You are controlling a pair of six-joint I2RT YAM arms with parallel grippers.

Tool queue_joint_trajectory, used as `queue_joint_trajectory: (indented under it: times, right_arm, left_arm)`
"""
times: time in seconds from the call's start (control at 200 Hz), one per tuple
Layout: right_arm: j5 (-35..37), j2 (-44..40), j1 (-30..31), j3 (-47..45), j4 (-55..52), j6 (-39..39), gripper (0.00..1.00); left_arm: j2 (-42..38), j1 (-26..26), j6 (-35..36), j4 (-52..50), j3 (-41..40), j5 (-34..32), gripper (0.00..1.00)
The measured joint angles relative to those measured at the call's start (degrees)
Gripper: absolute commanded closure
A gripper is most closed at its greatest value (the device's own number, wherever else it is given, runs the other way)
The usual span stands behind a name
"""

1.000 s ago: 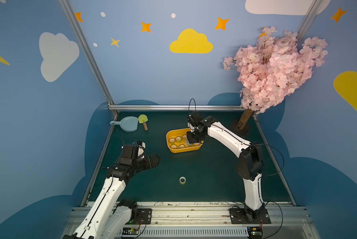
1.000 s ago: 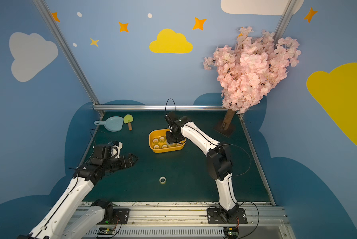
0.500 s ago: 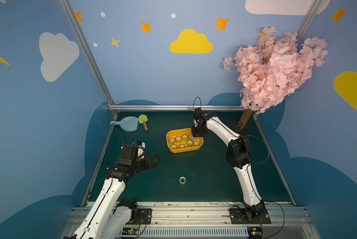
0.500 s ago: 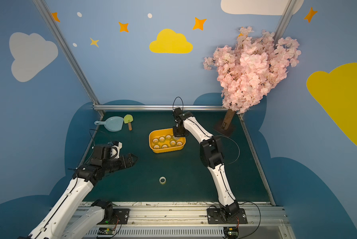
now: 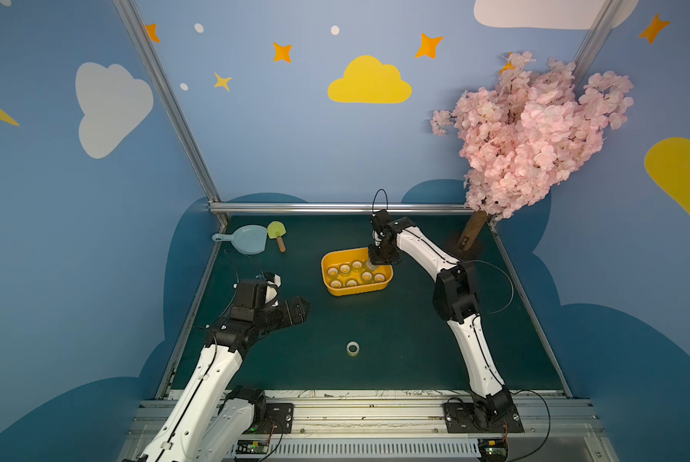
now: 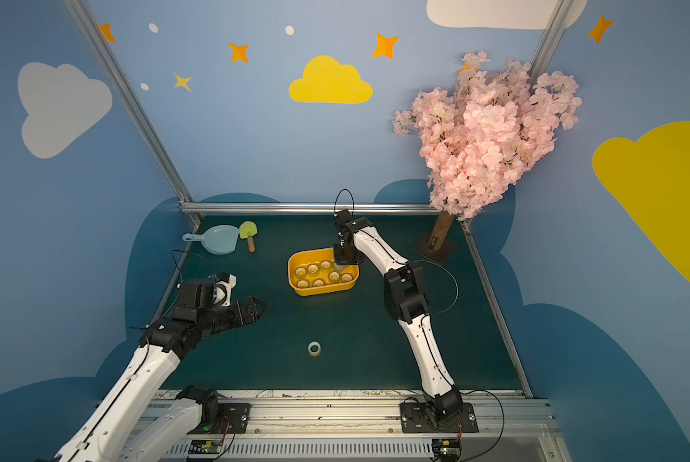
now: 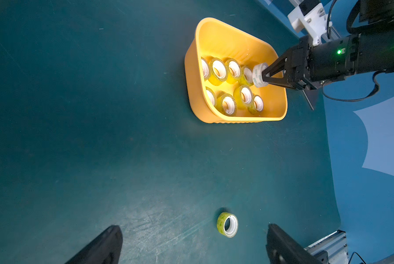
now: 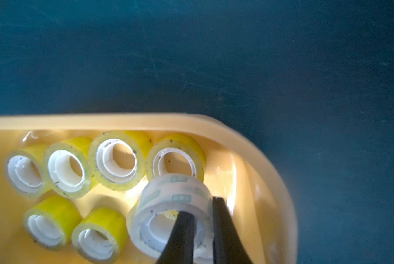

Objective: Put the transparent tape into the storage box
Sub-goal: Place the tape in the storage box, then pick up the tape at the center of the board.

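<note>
right gripper (image 8: 200, 205): clamped on the held roll (image 8: 168, 194), a clear tape roll with a white core. 1 finger passes into the core and the other presses the outer wall, so the roll's side is pinched between them. in both top views the right arm reaches in from the right side, with the gripper pointing down at the far end of the box (image 5: 359, 291).

held roll, position: inside the box outline at the far right corner, above the end roll of the far row. the left wrist view shows the held roll (image 7: 259, 73) within the box opening. whether it touches the roll beneath cannot be told.

box: orange-yellow tub on the green table (image 5: 375, 340), near the middle and toward the back. it holds 8 stored rolls (image 7: 227, 104), yellowish, lying flat with cores up, in 2 rows of 4.

loose roll (image 5: 352, 348): 1 more tape roll lies flat on the table toward the front, well apart from the box. nothing touches it.

left gripper (image 7: 192, 227): jaws spread wide, empty. it hangs above the left part of the table, apart from both the loose roll and the box.

other items: a pale blue dustpan (image 5: 249, 240) and a green scoop (image 5: 275, 232) with a wooden handle lie just beside each other at the far left corner. a pink blossom tree (image 5: 527, 136) stands at the far right corner.
</note>
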Motion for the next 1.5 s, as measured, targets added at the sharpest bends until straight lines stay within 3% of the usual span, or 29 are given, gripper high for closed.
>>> queue_joint_trajectory:
  times: [0.065, 0.155, 0.23, 0.501, 0.666, 0.881, 1.111, 1.302, 1.502]
  right_arm:
    - [-0.48, 0.42, -0.11, 0.04, 0.70, 0.02, 0.85]
    - [-1.79, 0.63, -0.22, 0.07, 1.77, 0.11, 0.69]
    - [-2.97, 0.63, -0.22, 0.20, 2.49, 0.46, 0.62]
    - [-4.55, -0.52, -0.22, -0.44, 2.62, 2.21, 0.56]
    - [-4.50, -8.46, 0.17, -5.92, 2.34, 1.75, 0.55]
    - [-5.57, -29.00, 2.12, -21.97, 6.51, -0.15, 0.55]
    - [-9.55, -48.65, 4.39, -48.15, 15.19, -0.31, 0.55]
    - [-11.45, -55.65, 8.07, -65.35, 20.41, 1.11, 0.55]
    - [-13.38, -58.55, 15.43, -76.50, 28.68, 3.85, 0.56]
  left_arm:
    - [0.00, 0.00, 0.00, 0.00, 0.02, 0.02, 0.00]
    - [0.04, 0.00, 0.00, 0.00, 0.00, 0.07, 0.00]
    - [0.26, 0.00, 0.00, 0.00, 0.00, 0.20, 0.00]
    - [0.83, 0.00, 0.00, 0.00, 0.00, 0.24, 0.00]
    - [1.14, 0.00, 0.02, 0.00, 0.02, 0.15, 0.00]
    - [2.49, 0.00, 0.02, -0.04, 0.00, -0.22, 0.00]
    - [3.43, -0.04, 0.00, -0.04, 0.02, -0.22, 0.00]
    - [4.02, -0.07, 0.00, -0.09, 0.02, -0.15, 0.00]
    - [4.09, -0.07, 0.00, -0.09, 0.02, 0.00, 0.00]
